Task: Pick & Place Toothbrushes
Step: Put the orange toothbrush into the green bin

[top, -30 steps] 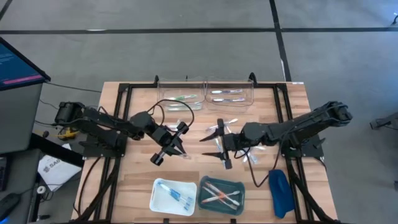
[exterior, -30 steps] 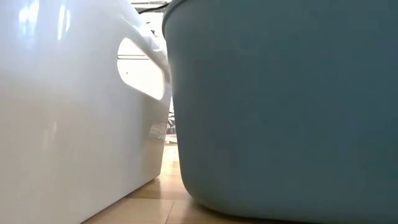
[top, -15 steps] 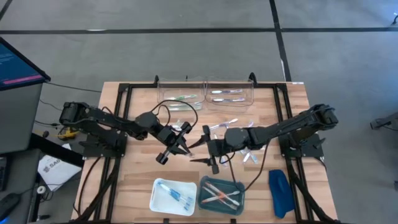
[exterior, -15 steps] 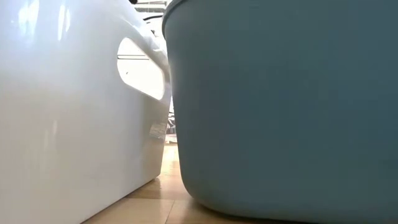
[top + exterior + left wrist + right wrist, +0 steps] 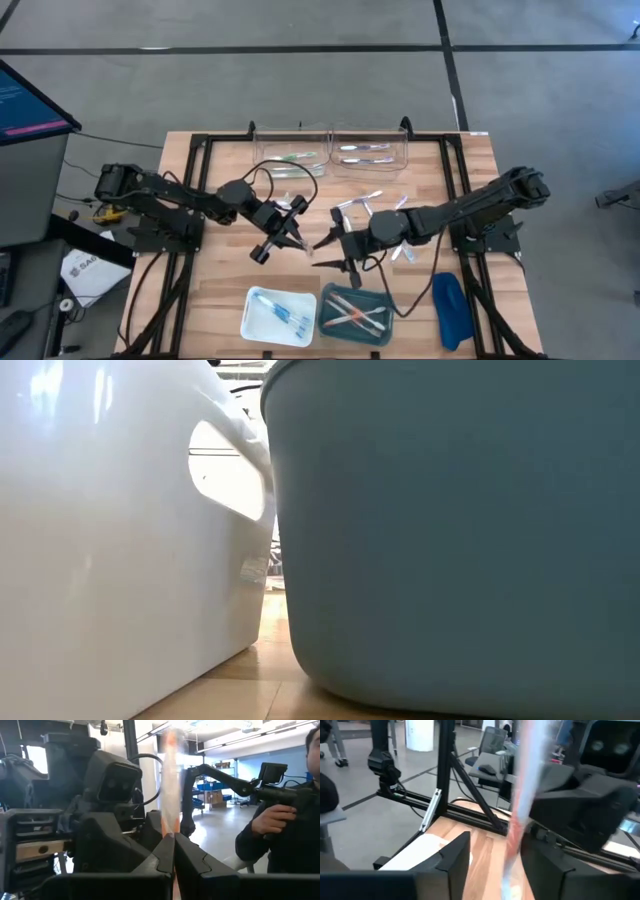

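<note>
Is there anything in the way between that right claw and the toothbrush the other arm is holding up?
Nothing visible. The left claw is shut on the orange toothbrush, and in the right wrist view that toothbrush already stands between the right claw's open fingers.

Toothbrush [image 5: 322,243] between hands (above two trays [image 5: 355,310]).

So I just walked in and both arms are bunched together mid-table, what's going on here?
It looks like a handover. The left gripper is shut on an orange toothbrush in clear wrap, holding it out above the middle of the table. The right gripper faces it with its fingers on either side of that toothbrush, apparently not yet gripping it. Near the front edge, the white tray holds blue toothbrushes and the teal tray orange ones; a few more lie loose behind the arms.
</note>
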Action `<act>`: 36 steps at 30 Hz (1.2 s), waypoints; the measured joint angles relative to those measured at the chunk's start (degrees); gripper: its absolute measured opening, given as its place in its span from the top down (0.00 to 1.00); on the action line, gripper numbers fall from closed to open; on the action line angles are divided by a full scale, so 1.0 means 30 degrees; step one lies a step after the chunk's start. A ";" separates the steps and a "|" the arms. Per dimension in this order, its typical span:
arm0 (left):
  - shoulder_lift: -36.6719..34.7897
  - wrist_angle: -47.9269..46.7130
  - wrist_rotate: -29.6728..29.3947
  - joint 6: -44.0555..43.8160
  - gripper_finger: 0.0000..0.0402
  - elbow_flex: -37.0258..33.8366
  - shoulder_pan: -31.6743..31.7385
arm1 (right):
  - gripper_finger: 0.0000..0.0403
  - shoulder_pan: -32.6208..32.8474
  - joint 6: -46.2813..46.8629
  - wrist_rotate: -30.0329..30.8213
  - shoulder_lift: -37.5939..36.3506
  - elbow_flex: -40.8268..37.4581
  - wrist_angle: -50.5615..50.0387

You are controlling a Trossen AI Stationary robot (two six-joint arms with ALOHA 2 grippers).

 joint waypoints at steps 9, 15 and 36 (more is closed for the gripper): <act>0.0000 0.0011 -0.0004 0.0015 1.00 0.0000 -0.0069 | 0.80 0.0054 -0.0058 0.0012 0.0233 0.0000 0.0529; 0.0000 0.0015 -0.0011 0.0007 1.00 0.0000 -0.0284 | 0.86 0.0054 0.0027 0.0012 0.0233 0.0000 0.0615; 0.0000 0.0000 -0.0395 -0.2033 0.87 -0.0015 -0.0149 | 0.99 0.0076 0.1022 0.0063 0.0236 0.0000 0.0133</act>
